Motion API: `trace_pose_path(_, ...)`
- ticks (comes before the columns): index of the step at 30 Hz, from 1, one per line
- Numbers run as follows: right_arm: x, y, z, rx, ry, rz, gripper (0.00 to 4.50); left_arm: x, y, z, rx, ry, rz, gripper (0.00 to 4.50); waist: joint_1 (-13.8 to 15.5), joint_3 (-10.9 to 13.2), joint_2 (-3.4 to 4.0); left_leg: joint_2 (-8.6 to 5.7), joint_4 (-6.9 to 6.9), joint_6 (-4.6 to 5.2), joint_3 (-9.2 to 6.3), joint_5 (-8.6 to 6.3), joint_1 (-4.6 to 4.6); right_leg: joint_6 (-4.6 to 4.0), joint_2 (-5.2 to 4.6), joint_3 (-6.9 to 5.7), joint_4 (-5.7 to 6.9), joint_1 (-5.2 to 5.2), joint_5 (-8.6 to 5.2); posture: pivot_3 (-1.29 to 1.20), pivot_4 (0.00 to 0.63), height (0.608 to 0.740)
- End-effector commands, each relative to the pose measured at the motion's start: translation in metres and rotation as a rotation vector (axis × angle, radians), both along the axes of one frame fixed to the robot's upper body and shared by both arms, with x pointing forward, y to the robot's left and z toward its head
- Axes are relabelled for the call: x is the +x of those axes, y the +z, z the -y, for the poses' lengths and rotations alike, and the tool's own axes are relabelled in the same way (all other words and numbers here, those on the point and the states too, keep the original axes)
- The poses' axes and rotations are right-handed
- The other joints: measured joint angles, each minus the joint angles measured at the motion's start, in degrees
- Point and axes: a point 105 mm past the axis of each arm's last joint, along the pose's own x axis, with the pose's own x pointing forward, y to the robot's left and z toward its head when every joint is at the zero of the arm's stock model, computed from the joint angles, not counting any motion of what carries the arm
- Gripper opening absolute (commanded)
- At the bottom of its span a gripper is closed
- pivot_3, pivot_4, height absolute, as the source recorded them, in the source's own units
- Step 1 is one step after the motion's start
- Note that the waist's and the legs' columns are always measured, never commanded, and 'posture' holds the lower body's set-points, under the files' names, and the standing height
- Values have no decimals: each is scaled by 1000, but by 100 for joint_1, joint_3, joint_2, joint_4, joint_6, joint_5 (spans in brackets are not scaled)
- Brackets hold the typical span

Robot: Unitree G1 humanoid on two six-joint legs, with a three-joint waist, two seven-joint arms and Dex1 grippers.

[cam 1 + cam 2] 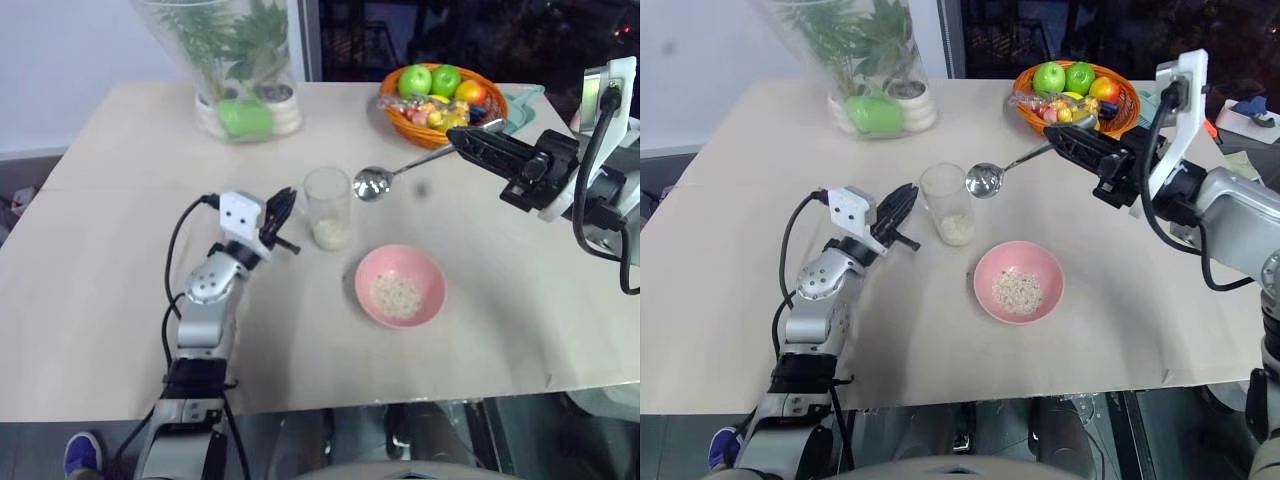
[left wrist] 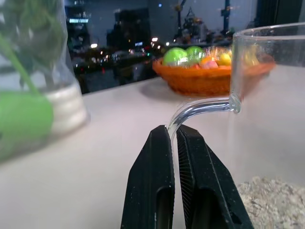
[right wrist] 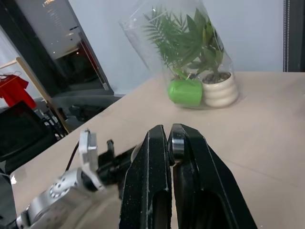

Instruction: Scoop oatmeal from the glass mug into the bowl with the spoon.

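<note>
Left wrist view: left gripper [image 2: 174, 136] jaws pressed together, pinching the thin clear handle of the glass mug [image 2: 267, 95]; oatmeal [image 2: 274, 202] lies in the mug's bottom. Right wrist view: right gripper [image 3: 167, 136] jaws pressed together on the spoon's handle. Left eye view, centre of frame: spoon [image 1: 400, 172] held in the air, its oval bowl just beside the mug's rim, on the right. Bowl [image 1: 400, 285] sits lower centre, below the spoon and right of the mug, a small patch of flakes inside. Orange fruit basket [image 1: 443, 100] at upper right, behind the right gripper. Plant vase [image 1: 235, 70] stands at upper left on the table [image 1: 100, 250].
</note>
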Motion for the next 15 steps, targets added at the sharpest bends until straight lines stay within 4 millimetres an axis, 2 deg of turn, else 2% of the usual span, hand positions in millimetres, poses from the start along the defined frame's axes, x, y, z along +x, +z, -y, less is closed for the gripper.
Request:
trace_pose_path(1, -5, 14, 6, 18, -9, 62, 0, -8, 15, 2, -21, 2, 66, 221, -2, 0, 0, 0, 4, 2, 0, -1, 0, 0, 0, 0, 2, 0, 0, 0, 150, 740)
trace_pose_path(15, -10, 12, 7, 11, 0, 58, 0, -12, -11, -8, -74, 11, -27, 221, -7, -1, 1, 2, 13, 24, 1, -14, 1, 0, -1, 4, 9, 2, 0, 0, 150, 740)
